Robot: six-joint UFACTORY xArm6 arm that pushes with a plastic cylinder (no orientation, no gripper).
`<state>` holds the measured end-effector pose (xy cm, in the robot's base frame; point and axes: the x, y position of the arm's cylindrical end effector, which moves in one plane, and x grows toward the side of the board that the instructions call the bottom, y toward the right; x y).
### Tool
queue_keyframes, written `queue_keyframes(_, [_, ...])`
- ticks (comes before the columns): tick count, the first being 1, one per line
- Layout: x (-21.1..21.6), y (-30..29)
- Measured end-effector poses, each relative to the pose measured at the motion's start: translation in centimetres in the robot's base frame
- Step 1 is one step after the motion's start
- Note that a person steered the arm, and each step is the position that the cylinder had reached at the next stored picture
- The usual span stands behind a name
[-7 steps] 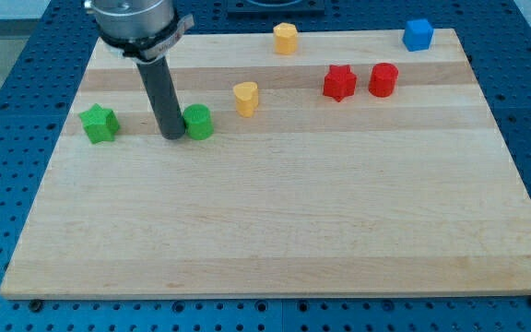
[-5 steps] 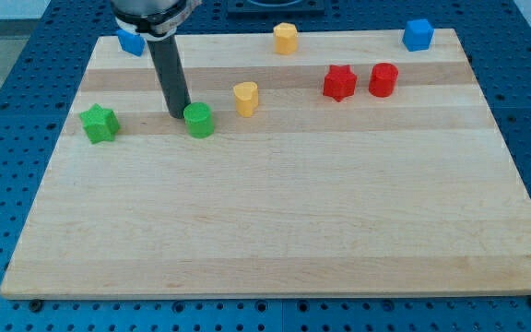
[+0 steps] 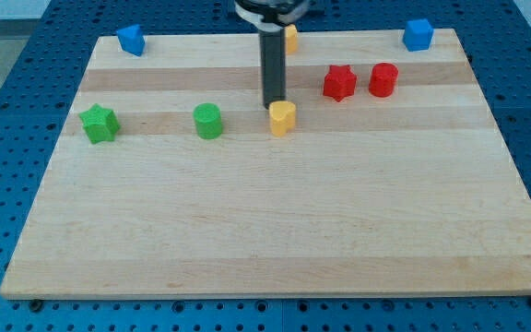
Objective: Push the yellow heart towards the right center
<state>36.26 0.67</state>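
Yellow heart (image 3: 282,118) sits a little left of the table's (image 3: 265,231) centre, in the upper half — my tip (image 3: 274,104) touches it at about 11 o'clock. No fingers on this rod, so nothing to spread or pinch. Green cylinder (image 3: 207,121) lies at the heart's 9 o'clock, well apart; red star (image 3: 339,82) and red block (image 3: 383,79) at 2 o'clock.

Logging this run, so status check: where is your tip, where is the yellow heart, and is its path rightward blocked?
My tip at yellow heart's upper-left edge. Heart mid-board, right center not reached. Red blocks sit above the path.
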Motion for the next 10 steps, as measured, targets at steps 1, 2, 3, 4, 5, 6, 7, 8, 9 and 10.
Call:
queue_keyframes(1, [0.1, -1.7])
queue_keyframes(2, [0.1, -5.6])
queue_keyframes(3, [1.4, -5.3])
queue_keyframes(4, [2.6, -0.3])
queue_keyframes(5, [3.4, 4.6])
queue_keyframes(6, [3.5, 9.7])
queue_keyframes(7, [3.5, 9.2])
queue_keyframes(8, [1.0, 1.6])
queue_keyframes(9, [3.9, -0.6])
queue_keyframes(10, [7.5, 0.4])
